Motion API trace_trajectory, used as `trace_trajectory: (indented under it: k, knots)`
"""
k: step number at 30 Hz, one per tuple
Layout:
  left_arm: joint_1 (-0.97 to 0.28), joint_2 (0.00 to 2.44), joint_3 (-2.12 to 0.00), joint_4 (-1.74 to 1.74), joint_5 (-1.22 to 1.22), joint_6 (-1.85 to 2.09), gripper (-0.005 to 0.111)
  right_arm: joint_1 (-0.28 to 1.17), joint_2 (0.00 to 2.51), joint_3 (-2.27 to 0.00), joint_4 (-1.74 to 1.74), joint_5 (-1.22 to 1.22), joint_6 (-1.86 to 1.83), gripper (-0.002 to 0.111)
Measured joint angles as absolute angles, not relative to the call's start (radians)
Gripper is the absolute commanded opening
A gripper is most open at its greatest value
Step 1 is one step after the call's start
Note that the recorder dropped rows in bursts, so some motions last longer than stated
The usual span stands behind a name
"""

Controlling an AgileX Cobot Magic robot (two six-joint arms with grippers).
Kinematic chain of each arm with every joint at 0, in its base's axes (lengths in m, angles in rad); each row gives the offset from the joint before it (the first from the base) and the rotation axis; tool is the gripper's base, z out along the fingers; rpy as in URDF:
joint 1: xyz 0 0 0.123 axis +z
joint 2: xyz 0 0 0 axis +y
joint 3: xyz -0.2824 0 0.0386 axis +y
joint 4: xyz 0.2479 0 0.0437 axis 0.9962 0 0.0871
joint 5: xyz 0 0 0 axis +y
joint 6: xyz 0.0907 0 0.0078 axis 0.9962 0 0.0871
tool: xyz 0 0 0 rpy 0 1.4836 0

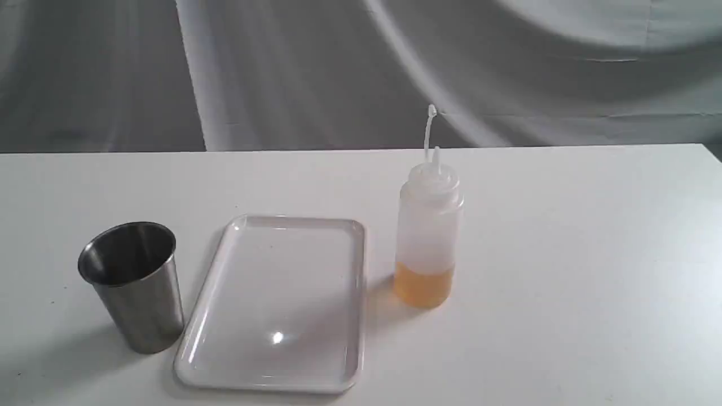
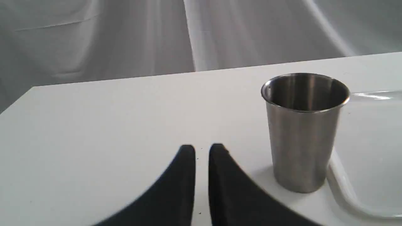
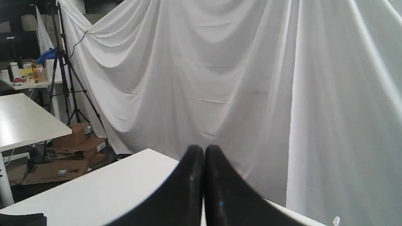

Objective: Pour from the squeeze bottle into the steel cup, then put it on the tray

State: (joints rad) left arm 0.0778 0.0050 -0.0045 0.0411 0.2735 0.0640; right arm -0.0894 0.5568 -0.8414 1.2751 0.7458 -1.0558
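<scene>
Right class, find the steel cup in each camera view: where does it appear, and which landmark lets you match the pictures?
Exterior view: the steel cup stands upright at the left, beside the tray.
Left wrist view: the steel cup stands upright beside the tray.
Right wrist view: not in it.
Shared landmark: the tray's white rim next to the steel cup, seen in the exterior and left wrist views.

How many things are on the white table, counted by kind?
squeeze bottle: 1
steel cup: 1
tray: 1
Total: 3
</scene>
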Motion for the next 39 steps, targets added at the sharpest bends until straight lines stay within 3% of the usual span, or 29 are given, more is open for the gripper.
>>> trace_trajectory:
  k: [18,28,39]
  knots:
    - [0.078,0.005,-0.004,0.041,0.274,0.064,0.008,-0.089,0.937,-0.962,1.41,0.739,-1.235,0.0]
    - [0.078,0.005,-0.004,0.041,0.274,0.064,0.008,-0.08,1.003,-0.962,1.4,0.434,-1.247,0.0]
    - [0.078,0.005,-0.004,0.041,0.274,0.064,0.008,0.251,0.989,-0.962,0.692,0.101,-0.87,0.0]
